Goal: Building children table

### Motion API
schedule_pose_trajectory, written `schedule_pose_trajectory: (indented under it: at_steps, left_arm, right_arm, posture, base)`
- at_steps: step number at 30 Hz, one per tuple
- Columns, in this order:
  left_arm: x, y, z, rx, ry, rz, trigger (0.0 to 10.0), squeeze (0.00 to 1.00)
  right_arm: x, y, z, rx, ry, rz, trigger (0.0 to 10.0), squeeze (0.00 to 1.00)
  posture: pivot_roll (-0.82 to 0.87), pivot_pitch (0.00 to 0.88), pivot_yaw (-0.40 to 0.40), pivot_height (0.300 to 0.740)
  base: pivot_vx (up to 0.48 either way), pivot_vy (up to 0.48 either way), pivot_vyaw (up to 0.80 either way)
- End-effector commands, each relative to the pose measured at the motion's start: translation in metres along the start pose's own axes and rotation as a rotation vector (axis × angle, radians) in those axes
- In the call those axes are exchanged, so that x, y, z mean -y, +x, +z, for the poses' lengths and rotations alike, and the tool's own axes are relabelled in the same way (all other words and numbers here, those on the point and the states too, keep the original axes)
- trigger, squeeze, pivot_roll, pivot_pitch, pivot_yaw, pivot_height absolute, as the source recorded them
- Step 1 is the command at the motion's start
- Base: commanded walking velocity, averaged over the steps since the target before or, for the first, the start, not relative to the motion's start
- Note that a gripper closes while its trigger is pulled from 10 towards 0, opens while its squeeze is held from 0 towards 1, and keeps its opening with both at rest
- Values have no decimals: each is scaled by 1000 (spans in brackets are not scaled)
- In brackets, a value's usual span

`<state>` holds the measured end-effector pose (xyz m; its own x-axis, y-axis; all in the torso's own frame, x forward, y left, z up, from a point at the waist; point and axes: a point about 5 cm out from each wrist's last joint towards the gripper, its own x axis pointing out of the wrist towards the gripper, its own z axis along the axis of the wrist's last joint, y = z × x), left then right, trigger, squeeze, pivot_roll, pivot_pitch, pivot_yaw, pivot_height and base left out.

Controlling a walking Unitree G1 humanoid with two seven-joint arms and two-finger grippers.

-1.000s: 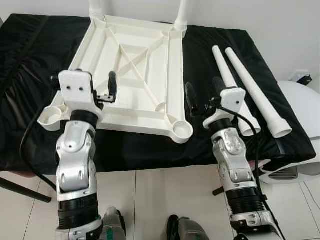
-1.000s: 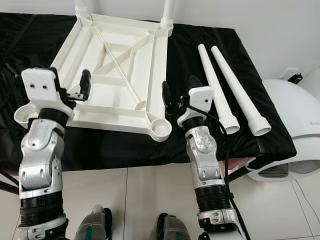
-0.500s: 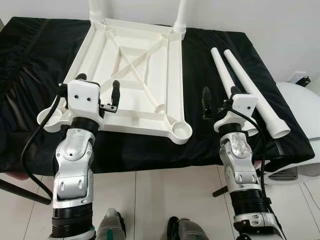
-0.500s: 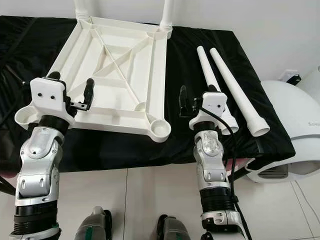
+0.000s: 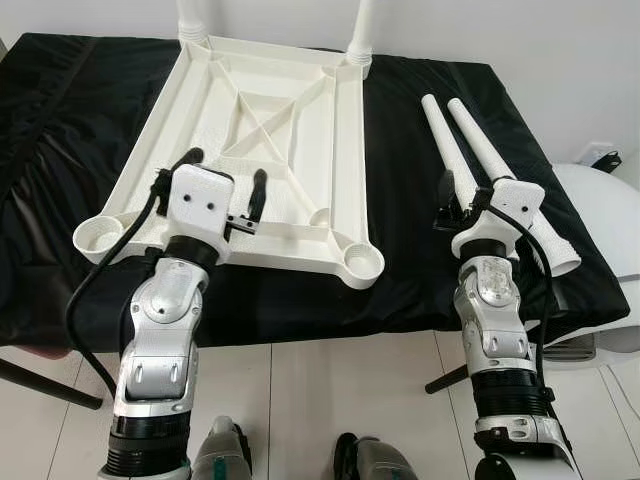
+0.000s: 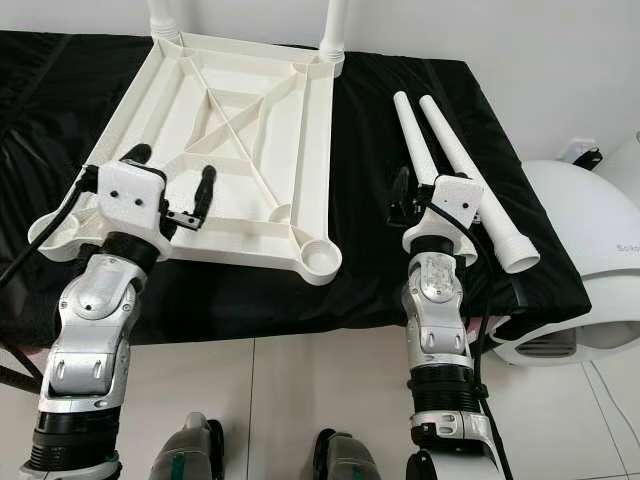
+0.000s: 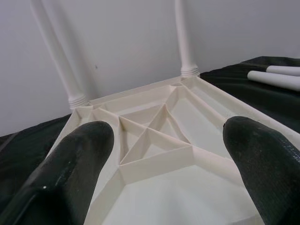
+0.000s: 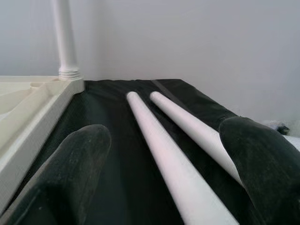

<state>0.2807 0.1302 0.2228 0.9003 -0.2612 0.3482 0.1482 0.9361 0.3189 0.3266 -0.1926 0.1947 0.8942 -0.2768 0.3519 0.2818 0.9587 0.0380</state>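
A white plastic tabletop [image 5: 300,130] lies upside down on a black cloth. Two legs [image 5: 362,25] stand screwed into its far corners. The near corner sockets [image 5: 362,262] hold nothing. Two loose white legs [image 5: 447,140] lie side by side to the right of the tabletop. My left gripper [image 5: 225,172] is open over the tabletop's near edge, and its fingers [image 7: 70,164] frame the ribbed underside. My right gripper [image 5: 470,190] is open above the thick near ends of the loose legs [image 8: 159,140], with both legs running between its fingers [image 8: 262,159].
The black cloth [image 5: 60,120] covers the whole work surface, whose front edge lies just below the tabletop. A white rounded appliance [image 5: 600,200] stands at the right. A dark bar [image 5: 40,380] crosses the tiled floor at lower left, and my feet [image 5: 370,460] are below.
Both arms have shifted to the right. The left gripper moved from the near left socket a little way along the near edge. The right gripper moved from beside the tabletop to over the loose legs.
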Motion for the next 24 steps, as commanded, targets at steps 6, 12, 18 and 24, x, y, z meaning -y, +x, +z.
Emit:
schedule_pose_trajectory:
  at_steps: [6,12,18,24]
  left_arm:
    - [9,-2,0,6,9,-60,10000,0]
    - [10,-2,0,0,17,-69,10000,0]
    - [9,-2,0,1,19,-71,10000,0]
    - [10,-1,1,2,19,-69,10000,0]
  right_arm:
    - [12,2,-9,-89,16,-140,10000,0]
    - [14,2,-17,-190,99,-210,10000,0]
    - [13,2,-25,-264,139,-222,10000,0]
    - [9,-1,-33,-335,168,-213,10000,0]
  posture:
    - [74,108,-30,740]
    - [78,109,-29,740]
    - [81,108,-30,740]
    - [78,104,-30,740]
  base:
    - [0,0,0]
    - [0,0,0]
    - [0,0,0]
    - [0,0,0]
